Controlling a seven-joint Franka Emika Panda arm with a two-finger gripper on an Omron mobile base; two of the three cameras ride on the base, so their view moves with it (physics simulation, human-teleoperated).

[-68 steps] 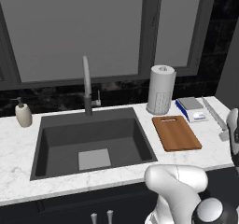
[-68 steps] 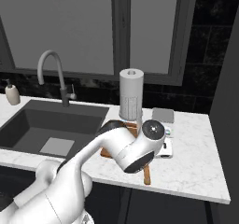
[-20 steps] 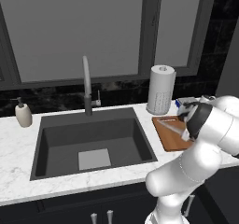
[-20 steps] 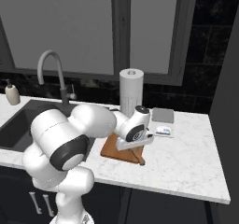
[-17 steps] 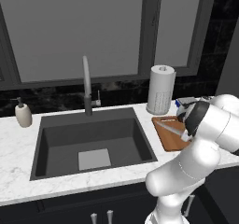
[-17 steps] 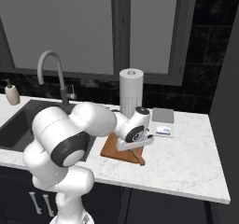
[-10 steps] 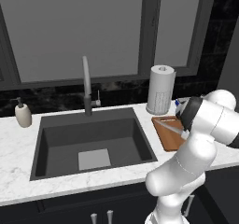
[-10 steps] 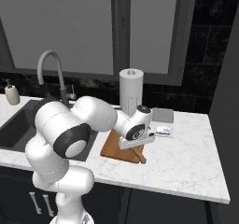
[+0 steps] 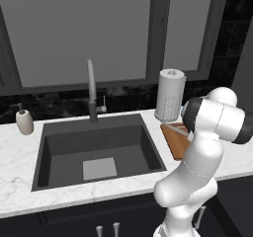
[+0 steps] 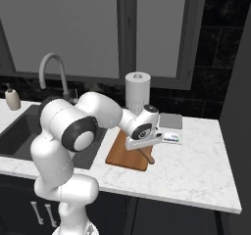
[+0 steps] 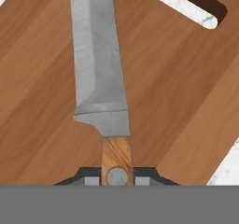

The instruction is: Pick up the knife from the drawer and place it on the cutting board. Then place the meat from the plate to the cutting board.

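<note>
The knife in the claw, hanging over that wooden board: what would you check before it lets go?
1. Grip: the claw is closed on the wooden handle of the steel-bladed knife: ok.
2. Knife over the reddish-brown wooden cutting board: ok.
3. Blade clear of the board's slot handle: ok.
4. Blade touching the board: cannot tell.
5. Board lying on the white marble counter: ok.
</note>
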